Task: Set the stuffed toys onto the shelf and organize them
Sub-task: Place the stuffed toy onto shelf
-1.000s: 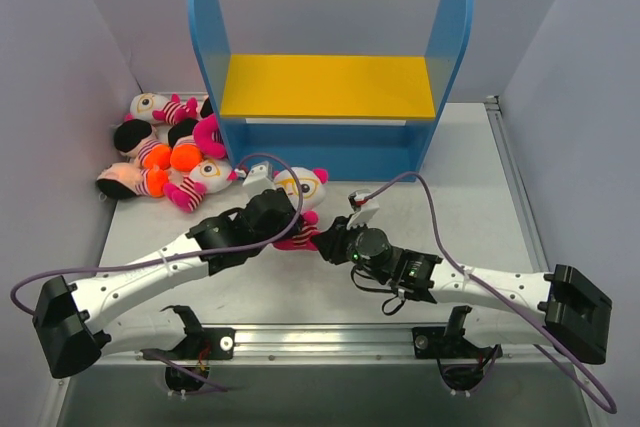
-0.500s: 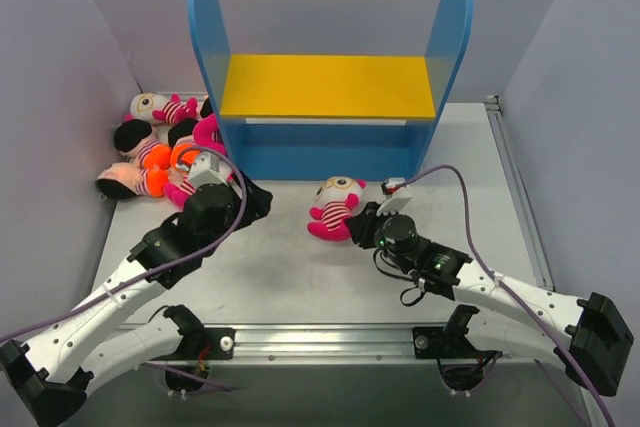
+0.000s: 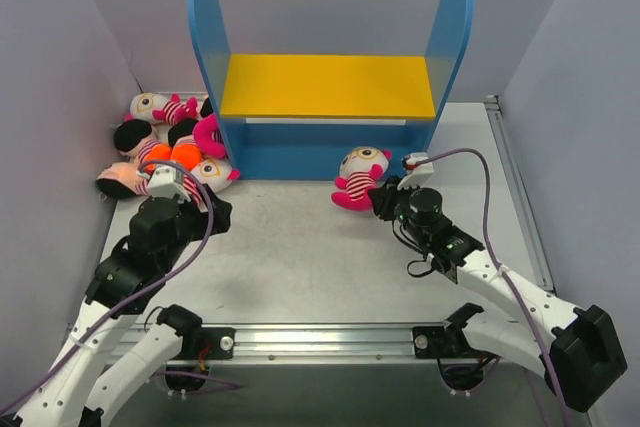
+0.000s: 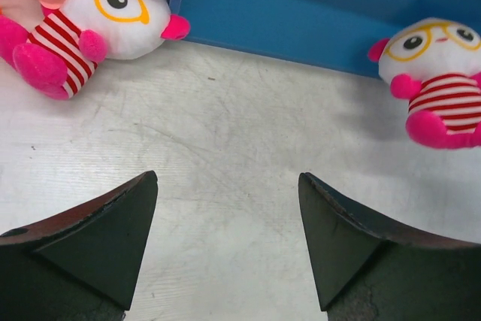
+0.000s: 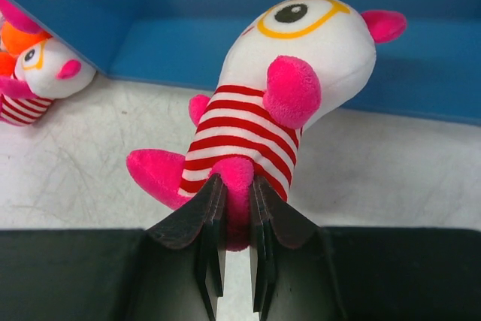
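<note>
My right gripper is shut on the magenta foot of a striped stuffed toy, holding it close in front of the blue base of the shelf, right of centre. The same toy shows at the right of the left wrist view. My left gripper is open and empty, just right of the pile of stuffed toys at the far left. The nearest pile toy is white-headed with a striped body. The yellow upper board is bare.
Grey walls close in the table on the left, back and right. The pile lies between the left wall and the shelf's left side panel. A metal rail runs along the near edge.
My right gripper has carried the striped toy from the table's middle toward the shelf base. My left arm has swung left, away from that toy, toward the pile.
</note>
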`<act>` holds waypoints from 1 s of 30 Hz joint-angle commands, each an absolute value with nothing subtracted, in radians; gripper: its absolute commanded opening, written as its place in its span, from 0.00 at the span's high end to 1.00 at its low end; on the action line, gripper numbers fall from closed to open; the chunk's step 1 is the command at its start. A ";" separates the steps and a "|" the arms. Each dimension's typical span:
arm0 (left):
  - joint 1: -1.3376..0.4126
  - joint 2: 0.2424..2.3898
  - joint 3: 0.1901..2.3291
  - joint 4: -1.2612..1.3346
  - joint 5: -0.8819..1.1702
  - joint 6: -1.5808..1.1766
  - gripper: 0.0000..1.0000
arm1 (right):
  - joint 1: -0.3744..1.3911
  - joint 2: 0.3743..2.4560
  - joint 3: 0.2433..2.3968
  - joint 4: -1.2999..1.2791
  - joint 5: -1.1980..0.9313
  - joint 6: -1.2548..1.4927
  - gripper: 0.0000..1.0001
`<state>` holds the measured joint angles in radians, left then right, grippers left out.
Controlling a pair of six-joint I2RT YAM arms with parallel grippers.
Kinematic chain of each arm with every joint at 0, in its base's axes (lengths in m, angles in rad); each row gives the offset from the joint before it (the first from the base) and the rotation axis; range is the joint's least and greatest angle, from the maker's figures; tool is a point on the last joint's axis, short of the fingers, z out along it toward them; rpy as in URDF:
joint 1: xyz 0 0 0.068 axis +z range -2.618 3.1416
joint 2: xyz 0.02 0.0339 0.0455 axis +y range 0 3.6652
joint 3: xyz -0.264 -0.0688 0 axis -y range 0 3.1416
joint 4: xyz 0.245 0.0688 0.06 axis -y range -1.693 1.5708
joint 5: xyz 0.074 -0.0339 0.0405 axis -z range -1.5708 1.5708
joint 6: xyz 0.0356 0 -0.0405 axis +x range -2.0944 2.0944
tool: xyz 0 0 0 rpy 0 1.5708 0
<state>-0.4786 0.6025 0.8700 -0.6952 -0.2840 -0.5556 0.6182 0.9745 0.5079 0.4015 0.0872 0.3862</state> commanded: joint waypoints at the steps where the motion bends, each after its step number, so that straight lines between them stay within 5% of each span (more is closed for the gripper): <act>1: -0.471 0.577 0.885 -0.703 -0.277 -0.407 0.16 | 0.549 1.014 0.563 0.612 -0.038 0.331 1.00; 15: -0.445 0.460 0.753 -0.587 -0.301 -0.337 0.16 | 0.364 1.328 0.574 0.926 -0.175 0.288 1.00; 30: -0.425 0.440 0.749 -0.591 -0.288 -0.337 0.16 | 0.345 1.489 0.656 0.758 -0.003 0.212 0.91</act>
